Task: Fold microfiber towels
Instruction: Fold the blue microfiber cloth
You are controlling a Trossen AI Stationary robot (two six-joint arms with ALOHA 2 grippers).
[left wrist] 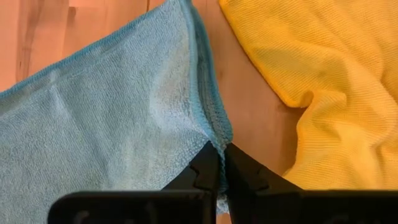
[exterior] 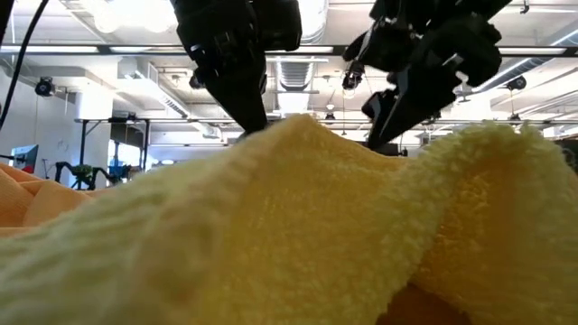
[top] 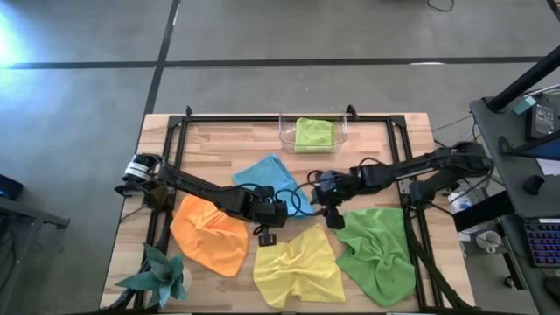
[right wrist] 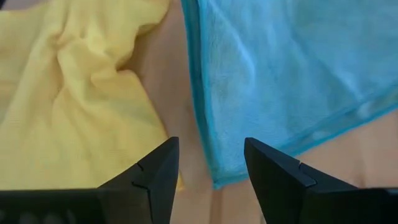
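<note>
Am pinching blue towel point(left wrist: 112, 112) edge with my left gripper point(left wrist: 219, 163), just beside yellow towel point(top: 297, 267). Am holding my right gripper point(right wrist: 210, 163) wide, empty, over blue towel's corner.

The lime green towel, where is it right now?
In the high view, the lime green towel lies folded in a clear bin at the table's far edge, beyond the blue towel.

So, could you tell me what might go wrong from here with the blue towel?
1. The left gripper pinches only the very edge of the blue towel; a pull could slip it free.
2. The right gripper is open over the towel's corner, holding nothing, so that side may drag or bunch.
3. The yellow towel lies close by and could be caught by either gripper.
</note>
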